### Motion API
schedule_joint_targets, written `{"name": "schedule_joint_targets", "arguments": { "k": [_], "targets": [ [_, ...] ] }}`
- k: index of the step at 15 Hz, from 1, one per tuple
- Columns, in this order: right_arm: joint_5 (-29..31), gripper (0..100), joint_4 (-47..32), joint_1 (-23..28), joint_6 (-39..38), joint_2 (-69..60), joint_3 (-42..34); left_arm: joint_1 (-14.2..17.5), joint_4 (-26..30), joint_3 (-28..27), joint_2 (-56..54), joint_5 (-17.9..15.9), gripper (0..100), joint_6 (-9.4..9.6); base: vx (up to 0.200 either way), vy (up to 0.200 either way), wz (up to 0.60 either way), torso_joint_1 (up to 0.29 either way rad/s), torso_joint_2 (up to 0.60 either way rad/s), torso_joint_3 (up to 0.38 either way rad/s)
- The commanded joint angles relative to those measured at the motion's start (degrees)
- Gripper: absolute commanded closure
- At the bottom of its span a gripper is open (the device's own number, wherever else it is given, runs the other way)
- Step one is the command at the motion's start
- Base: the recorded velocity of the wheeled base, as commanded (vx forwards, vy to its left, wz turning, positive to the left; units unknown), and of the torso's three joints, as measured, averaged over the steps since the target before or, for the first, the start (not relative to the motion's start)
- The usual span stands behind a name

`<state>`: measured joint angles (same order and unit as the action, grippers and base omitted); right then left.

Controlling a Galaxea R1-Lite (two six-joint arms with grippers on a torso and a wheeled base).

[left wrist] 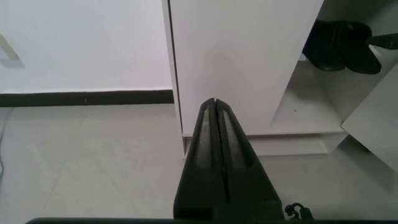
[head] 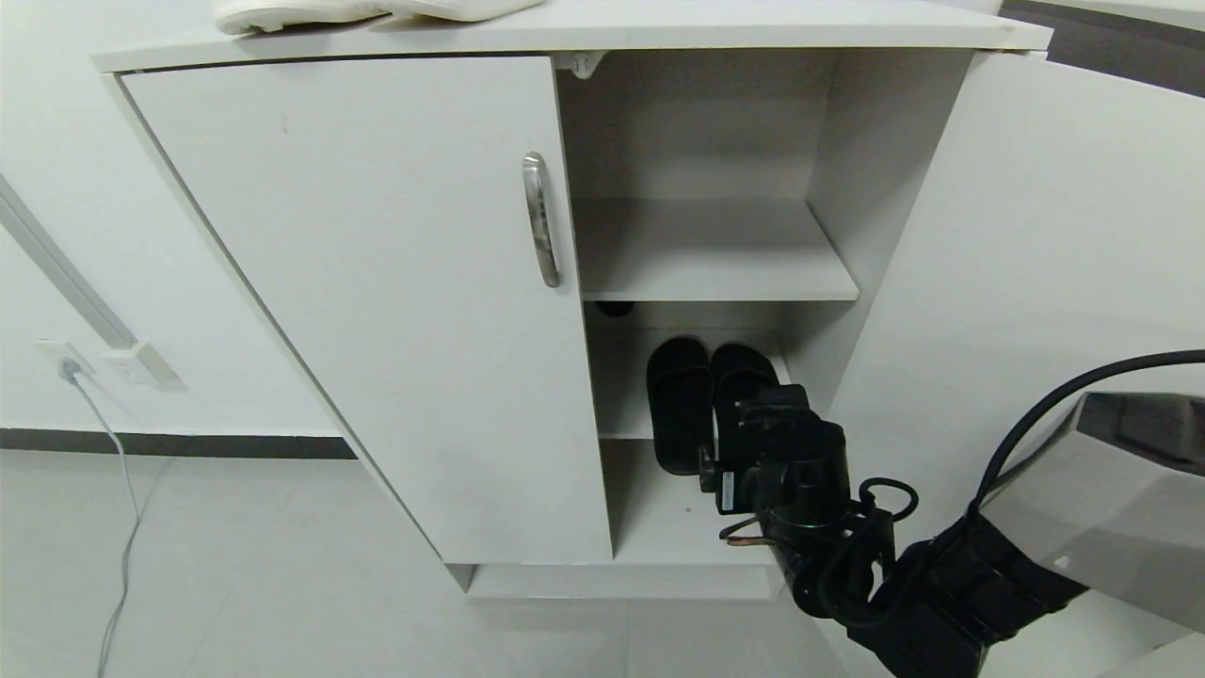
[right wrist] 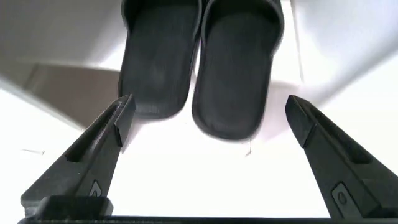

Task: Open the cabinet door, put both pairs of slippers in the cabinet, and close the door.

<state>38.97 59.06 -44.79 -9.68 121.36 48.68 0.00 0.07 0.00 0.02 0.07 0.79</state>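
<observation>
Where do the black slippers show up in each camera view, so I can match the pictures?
Head view: black slippers on the cabinet's middle shelf, just beyond the right gripper.
Left wrist view: the slippers on that shelf, past the closed door's edge.
Right wrist view: the slippers straight ahead of the open gripper.
Shared landmark: the white shelf under them.

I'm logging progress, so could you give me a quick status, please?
Left gripper shut. Right gripper open, clear of black slippers on shelf. White pair atop cabinet. Right door open.
</observation>
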Motion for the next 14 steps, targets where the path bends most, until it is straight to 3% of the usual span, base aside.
{"name": "schedule_joint_targets", "arguments": {
  "k": [1,6,9,14],
  "targets": [
    [0.1,0,-0.1,-0.7,0.0,-1.6,-0.4,0.0,0.0,0.0,0.0,0.0,100,0.0,-0.2,0.0,0.0,0.002,0.0,0.002],
    [0.8,0,0.0,-1.1,0.1,-2.3,-1.1,0.0,0.0,0.0,0.0,0.5,100,-0.62,-0.2,0.0,0.0,0.0,0.0,0.003],
    [0.8,0,0.0,-1.4,0.2,-2.7,-1.8,0.0,0.0,0.0,0.0,3.4,100,-0.27,0.0,0.0,0.0,0.0,0.0,0.0],
    [0.8,0,0.0,-2.0,0.3,-2.9,-2.2,0.0,0.0,0.0,0.0,3.3,100,-0.18,0.0,0.0,0.0,0.0,0.0,0.0]
  ]
}}
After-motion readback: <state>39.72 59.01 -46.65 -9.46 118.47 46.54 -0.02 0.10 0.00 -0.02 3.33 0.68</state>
